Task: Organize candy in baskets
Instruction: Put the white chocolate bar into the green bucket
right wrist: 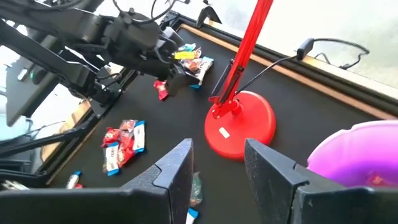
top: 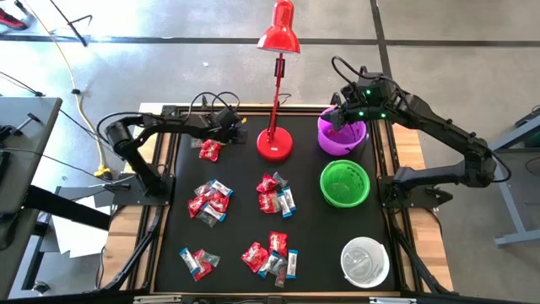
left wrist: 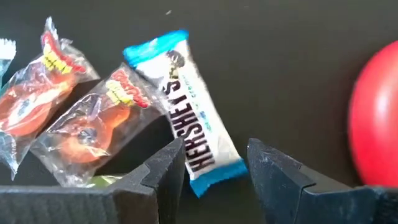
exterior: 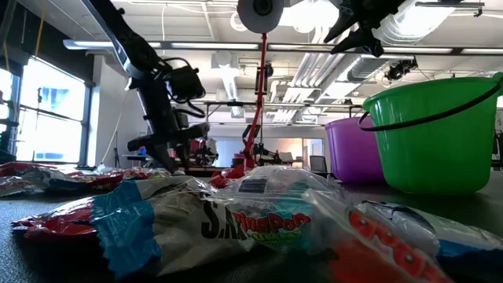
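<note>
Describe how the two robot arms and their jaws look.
Both arms are black jointed metal with looping black cables. The right gripper has green indicator lights glowing near its wrist; the left gripper shows none. Each ends in two dark, blocky, angular jaws.

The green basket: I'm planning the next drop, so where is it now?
In the high view the green basket stands on the table's right side, between the purple basket farther back and the white basket nearer the front.

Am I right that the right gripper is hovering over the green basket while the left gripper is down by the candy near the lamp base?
Not quite: the high view shows the right gripper over the purple basket, not the green basket. The rest holds: the left gripper is by the candy near the lamp base.
</note>
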